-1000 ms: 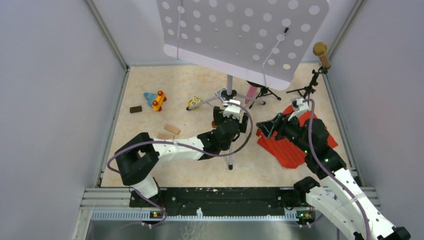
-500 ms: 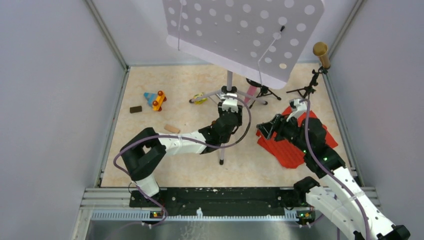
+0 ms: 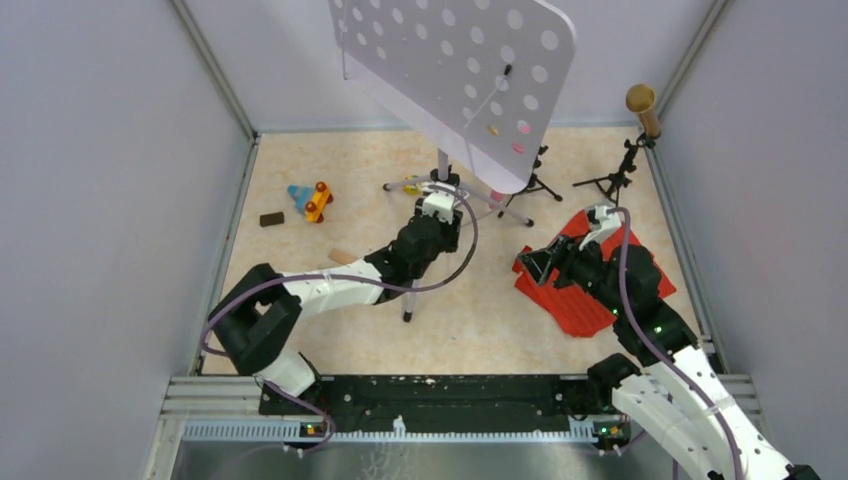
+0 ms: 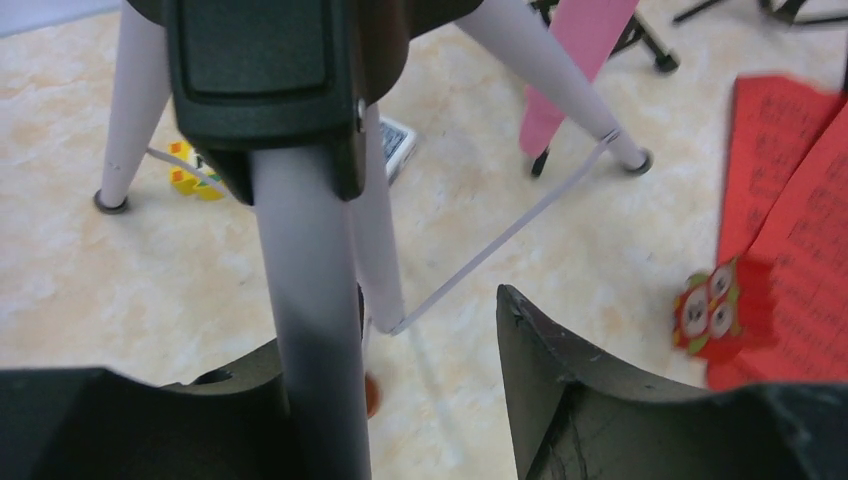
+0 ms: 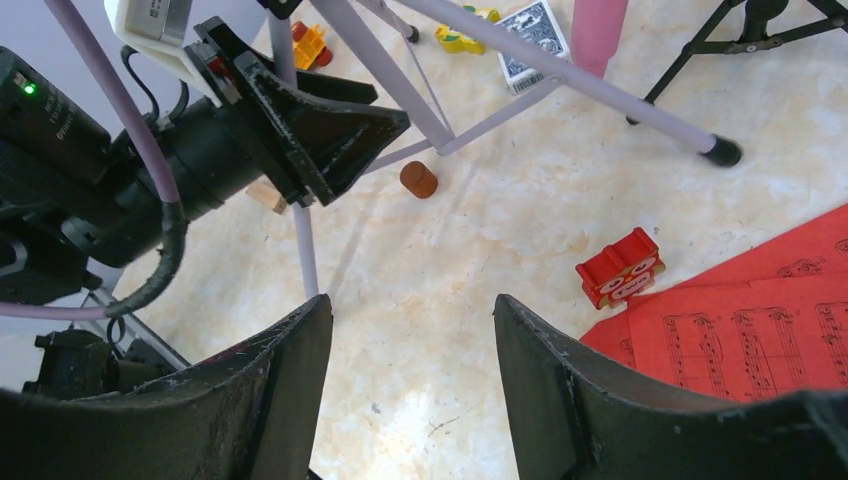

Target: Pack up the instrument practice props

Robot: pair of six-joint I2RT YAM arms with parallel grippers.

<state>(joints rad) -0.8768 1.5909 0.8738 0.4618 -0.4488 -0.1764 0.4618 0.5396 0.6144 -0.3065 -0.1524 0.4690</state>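
The left gripper (image 4: 390, 335) is shown with its jaws part-spread around the silver tripod pole (image 4: 310, 300), just below a black collar. The pole lies against the left jaw and a gap is left to the right jaw, so no firm hold is seen. The pole stands upright near the back middle of the desk (image 3: 480, 330), with the grey hole-punched sheet-music tray (image 3: 450, 70) tilted high above it. Just right of the legs, the pink microphone (image 4: 580, 60) is seen. Further right, the right gripper (image 5: 410, 320) hangs with its jaws apart and nothing between them, over bare desk beside the red sheet-music pages (image 3: 600, 290). The gold microphone (image 3: 641, 103) is perched on a small black mic tripod (image 3: 610, 180) in the far right corner.

The step in hand is judged to be the taking of the pole. Next, the jaws would need to be closed fully on it and the top-heavy tray kept from tipping.
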